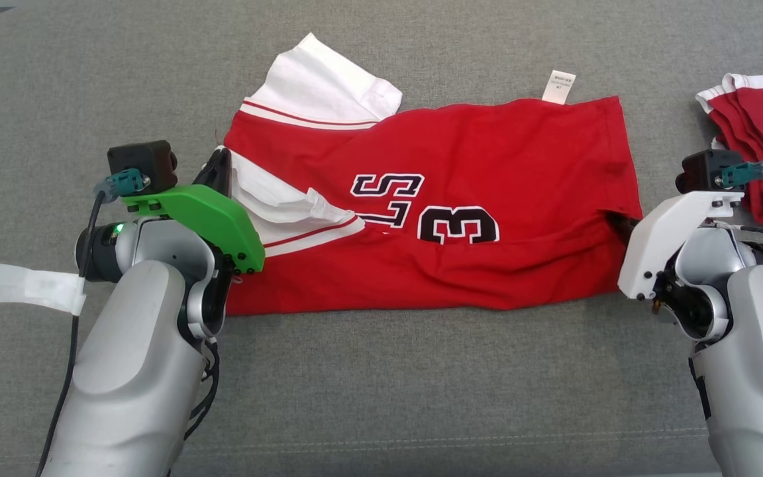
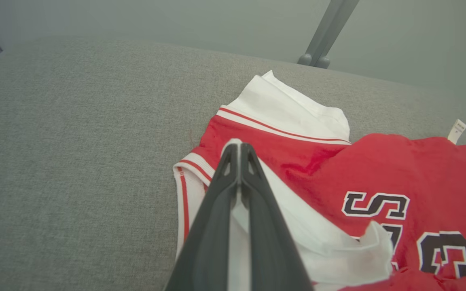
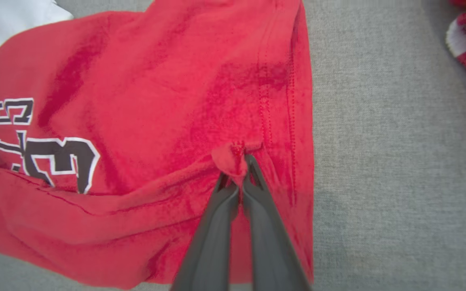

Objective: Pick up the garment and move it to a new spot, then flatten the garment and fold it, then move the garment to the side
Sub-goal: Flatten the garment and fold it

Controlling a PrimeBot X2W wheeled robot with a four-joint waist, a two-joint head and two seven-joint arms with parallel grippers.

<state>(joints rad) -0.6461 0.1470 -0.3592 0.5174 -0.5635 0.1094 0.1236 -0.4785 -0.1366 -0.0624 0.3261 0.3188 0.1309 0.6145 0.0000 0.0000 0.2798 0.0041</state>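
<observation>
My left claw (image 2: 239, 148) clamped on white edge of red jersey (image 1: 474, 199); right claw (image 3: 239, 171) pinches red hem. Jersey stretches between claws on grey cushion (image 1: 381, 397). Best, I judge: lift both ends level, cloth taut, fold evenly.

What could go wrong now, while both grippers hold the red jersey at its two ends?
1. The right gripper pinches only a small tuft of the red jersey near its hem; a pull may slip it free.
2. The left gripper is shut on bunched white cloth, so the fold there may end up crumpled.
3. Another red garment lies beside the right arm and could be brushed.
</observation>
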